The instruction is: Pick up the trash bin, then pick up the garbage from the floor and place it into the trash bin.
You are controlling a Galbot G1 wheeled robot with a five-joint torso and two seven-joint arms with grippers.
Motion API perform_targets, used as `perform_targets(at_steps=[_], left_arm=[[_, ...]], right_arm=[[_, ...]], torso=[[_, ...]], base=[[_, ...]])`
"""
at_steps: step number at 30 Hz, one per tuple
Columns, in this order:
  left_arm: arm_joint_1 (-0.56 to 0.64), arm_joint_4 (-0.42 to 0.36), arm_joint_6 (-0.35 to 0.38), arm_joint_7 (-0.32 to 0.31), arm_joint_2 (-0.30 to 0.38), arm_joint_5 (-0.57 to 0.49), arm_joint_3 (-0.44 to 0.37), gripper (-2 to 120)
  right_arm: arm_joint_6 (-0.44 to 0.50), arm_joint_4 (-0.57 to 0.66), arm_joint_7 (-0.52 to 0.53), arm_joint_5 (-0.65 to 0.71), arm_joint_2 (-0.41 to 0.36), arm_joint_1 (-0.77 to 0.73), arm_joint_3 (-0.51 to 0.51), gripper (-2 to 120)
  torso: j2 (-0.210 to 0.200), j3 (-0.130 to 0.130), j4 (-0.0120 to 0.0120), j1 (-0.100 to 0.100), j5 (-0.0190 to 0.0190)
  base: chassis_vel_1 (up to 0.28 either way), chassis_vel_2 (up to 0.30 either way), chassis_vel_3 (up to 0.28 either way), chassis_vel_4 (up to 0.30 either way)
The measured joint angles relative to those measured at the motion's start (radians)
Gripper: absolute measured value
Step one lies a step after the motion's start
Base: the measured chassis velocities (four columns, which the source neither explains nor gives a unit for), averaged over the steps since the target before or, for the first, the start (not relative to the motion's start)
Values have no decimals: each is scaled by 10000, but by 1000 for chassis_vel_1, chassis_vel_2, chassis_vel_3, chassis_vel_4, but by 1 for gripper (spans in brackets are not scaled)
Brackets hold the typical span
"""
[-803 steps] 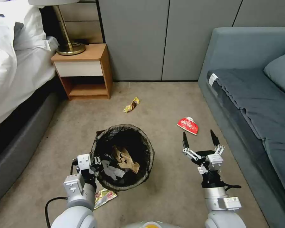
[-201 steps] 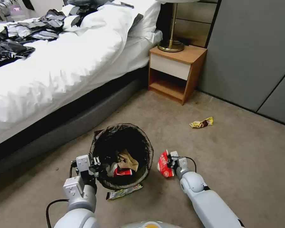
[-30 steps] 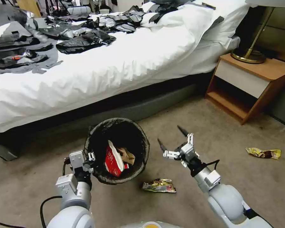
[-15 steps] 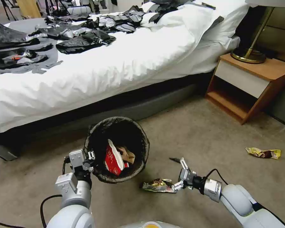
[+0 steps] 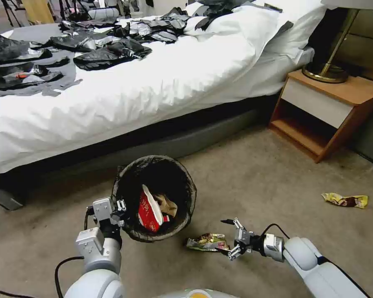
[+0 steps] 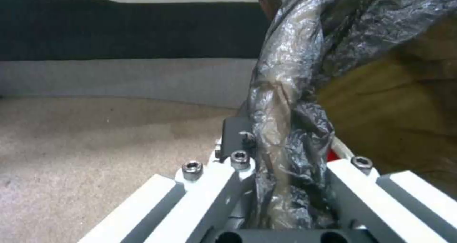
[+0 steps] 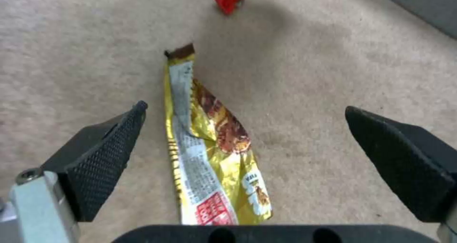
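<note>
While the trash bin [image 5: 155, 196] is gripped at its rim by the left gripper [image 5: 119, 205], the right gripper [image 5: 228, 236] is held low over the carpet [image 5: 257, 174]. Its fingers [image 7: 102, 153] are spread wide, and the yellow wrapper [image 7: 209, 146] is seen lying flat between them, at the bin's 4 o'clock.

Beige carpet floor [image 5: 257, 174]. Bed [image 5: 153, 82] with white bedding, dark clothes [image 5: 107, 54] strewn on top. Wooden nightstand [image 5: 323, 111] carrying a brass lamp [image 5: 325, 68].
</note>
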Motion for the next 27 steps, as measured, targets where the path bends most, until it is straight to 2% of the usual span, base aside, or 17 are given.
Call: perform_targets(at_steps=[7, 14, 25, 27], left_arm=[[47, 54, -30, 14, -62, 133, 35, 0], [91, 70, -63, 16, -85, 201, 54, 0], [101, 56, -79, 18, -81, 198, 42, 0], [90, 53, -82, 18, -82, 194, 47, 0]], right_arm=[[-85, -911, 385, -419, 813, 499, -173, 100], [-279, -1497, 648, -713, 1243, 660, -210, 100], [-449, -2044, 820, -1083, 1380, 527, -297, 100], [-429, -2167, 814, -1217, 1366, 448, -301, 93]], torso=[[0, 0, 0, -1, -2], [-1, 0, 0, -1, -3], [0, 0, 0, -1, -1], [-1, 0, -1, -1, -1]], base=[[0, 0, 0, 0], [0, 0, 0, 0], [0, 0, 0, 0], [0, 0, 0, 0]])
